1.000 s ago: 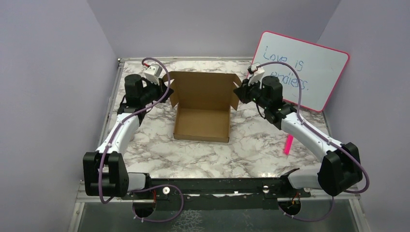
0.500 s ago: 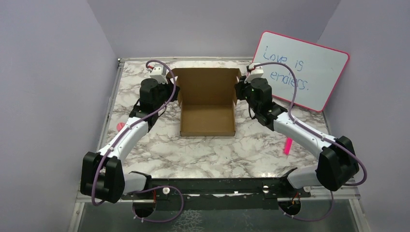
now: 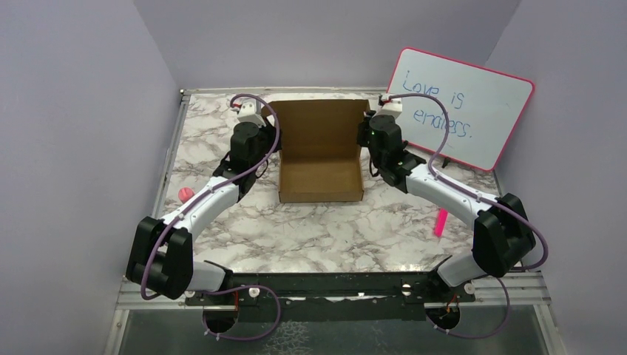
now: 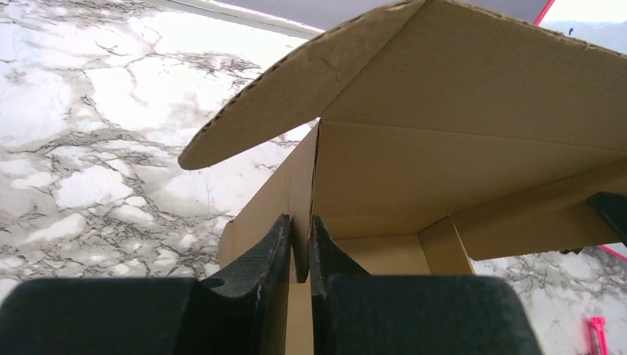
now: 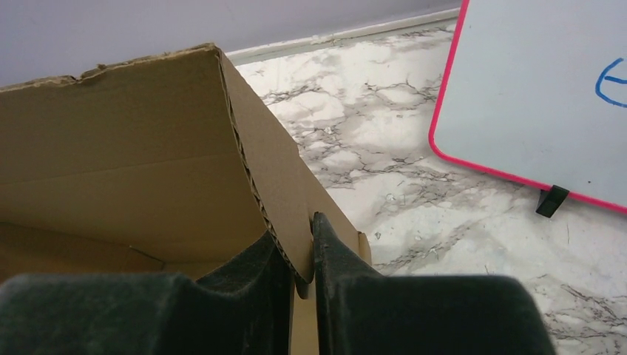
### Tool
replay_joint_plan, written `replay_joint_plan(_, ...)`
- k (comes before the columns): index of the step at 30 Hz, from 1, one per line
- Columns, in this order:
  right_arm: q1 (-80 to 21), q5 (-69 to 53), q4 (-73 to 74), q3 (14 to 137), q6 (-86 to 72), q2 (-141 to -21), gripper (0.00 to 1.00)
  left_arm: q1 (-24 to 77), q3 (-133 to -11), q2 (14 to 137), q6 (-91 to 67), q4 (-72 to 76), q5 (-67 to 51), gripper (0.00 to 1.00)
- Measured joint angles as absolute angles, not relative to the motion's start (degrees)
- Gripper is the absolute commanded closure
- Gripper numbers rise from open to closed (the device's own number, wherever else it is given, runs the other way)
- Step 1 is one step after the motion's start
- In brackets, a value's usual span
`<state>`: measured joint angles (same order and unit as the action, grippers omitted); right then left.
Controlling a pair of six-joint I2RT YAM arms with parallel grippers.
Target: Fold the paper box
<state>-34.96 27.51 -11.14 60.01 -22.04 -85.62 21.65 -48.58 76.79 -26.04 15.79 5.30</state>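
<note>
The marble-patterned desk (image 3: pixel 318 229) carries everything. At its far right corner a pink-rimmed whiteboard (image 3: pixel 492 144) with blue writing stands tilted, just behind the right arm (image 3: pixel 451 196). The paper box (image 3: pixel 322 177), plain brown cardboard, sits in the middle of the desk toward the far edge, between the two wrists; its shallow tray is formed, and the lid panel rises upright from the far wall with its side flaps angled inward. The left arm (image 3: pixel 211 200) reaches in from the near left to the tray's left side, the right arm from the near right to its right side. In the left wrist view the left jaws are pinched tight on the lid's left side flap, one finger (image 4: pixel 259 270) outside it and the other inside. In the right wrist view the right jaws are likewise clamped on cardboard at the box's right side, beneath the lid's corrugated flap edge. A pink marker (image 3: pixel 441 222) lies near the right arm, and a small pink round thing (image 3: pixel 185 194) lies at the desk's left edge.
</note>
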Motion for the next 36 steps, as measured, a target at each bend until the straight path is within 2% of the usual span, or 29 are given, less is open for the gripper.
replay_joint_plan(21, -37.5, 34.8, -11.8, 58.9, -30.1, -85.7, 0.82, 24.6, -46.1, 77.1, -31.1, 20.4, 11.2, 0.85)
replay_joint_plan(30, -38.6, 35.7, -12.9, 54.4, -31.2, -83.9, 0.81, 25.5, -40.9, 74.0, -31.7, 22.1, 11.6, 0.83)
replay_joint_plan(36, -39.5, 35.0, -13.2, 50.0, -32.1, -80.6, 0.77, 26.4, -36.0, 70.1, -32.8, 22.2, 10.9, 0.79)
